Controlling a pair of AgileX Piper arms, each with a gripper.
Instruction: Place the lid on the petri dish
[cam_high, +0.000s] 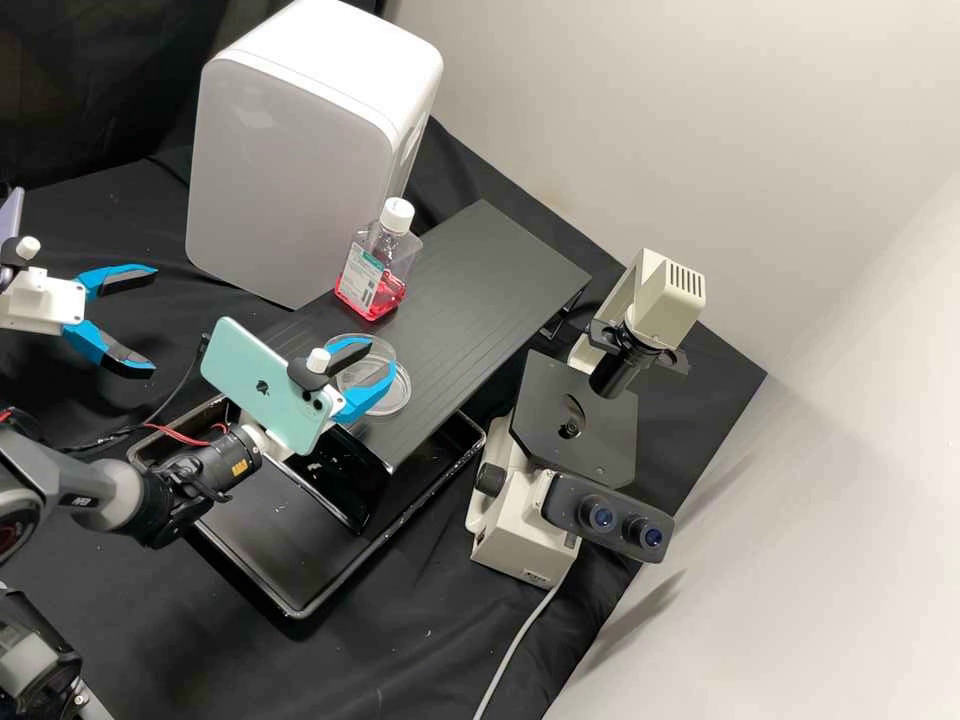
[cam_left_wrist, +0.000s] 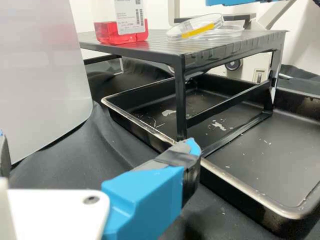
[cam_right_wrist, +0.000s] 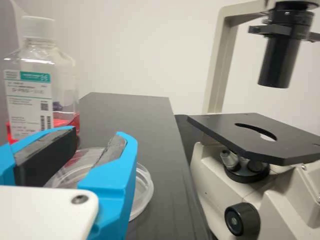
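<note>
Your right gripper (cam_high: 378, 362) is the one that matters here: it stands over the near end of the shelf (cam_high: 480, 280), and its two fingers are open wide at the clear lid (cam_right_wrist: 89, 157), not yet holding it. The dish (cam_high: 400, 392) lies on the shelf directly below and a little toward the microscope (cam_high: 580, 450) side of the lid, so the two circles overlap but are not yet centred. The lid is also tilted, not flat; from the left wrist view one edge looks low, at or near the dish, and the other edge is raised. I think your next move is a small one: close on the lid, bring it level, shift it slightly toward the microscope until the rims agree, then go down and let go. The lid is round, so its turning does not matter, only the centre and the tilt. The bottle (cam_high: 378, 265) stands near, on the far side of the dish, so keep away from it. Your left gripper (cam_high: 150, 318) is spread wide, holds nothing and is well apart from the shelf, so it has no part in this
</note>
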